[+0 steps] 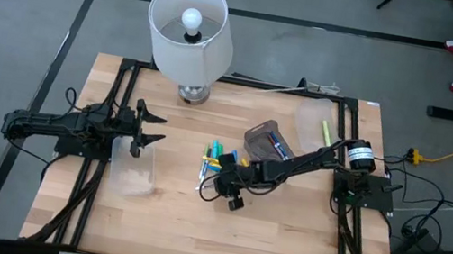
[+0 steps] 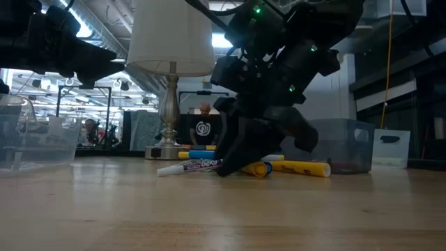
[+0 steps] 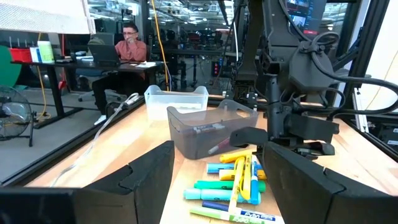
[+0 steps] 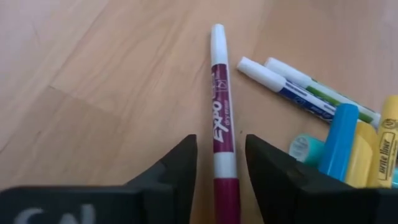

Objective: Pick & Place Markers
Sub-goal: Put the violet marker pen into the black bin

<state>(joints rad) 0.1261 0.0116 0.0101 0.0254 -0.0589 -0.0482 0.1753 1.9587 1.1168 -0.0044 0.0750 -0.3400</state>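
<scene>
A dark red marker with a white cap [image 4: 221,124] lies flat on the wooden table. My right gripper [image 4: 221,152] is open and slants down over it, one finger on each side of the barrel with narrow gaps showing. Beside it lies a loose pile of markers [image 1: 217,156] in blue, yellow, teal and green, also in the left wrist view [image 3: 233,183]. In the low view the right gripper [image 2: 233,162] reaches down to the tabletop at the pile. My left gripper [image 1: 150,127] waits open at the table's left, held level above a clear bin.
A smoky bin [image 1: 264,139] holding markers stands just behind the pile. A clear bin [image 1: 316,123] with a yellow-green marker sits at the far right, another clear bin [image 1: 133,167] at the left. A lamp [image 1: 188,34] stands at the far edge.
</scene>
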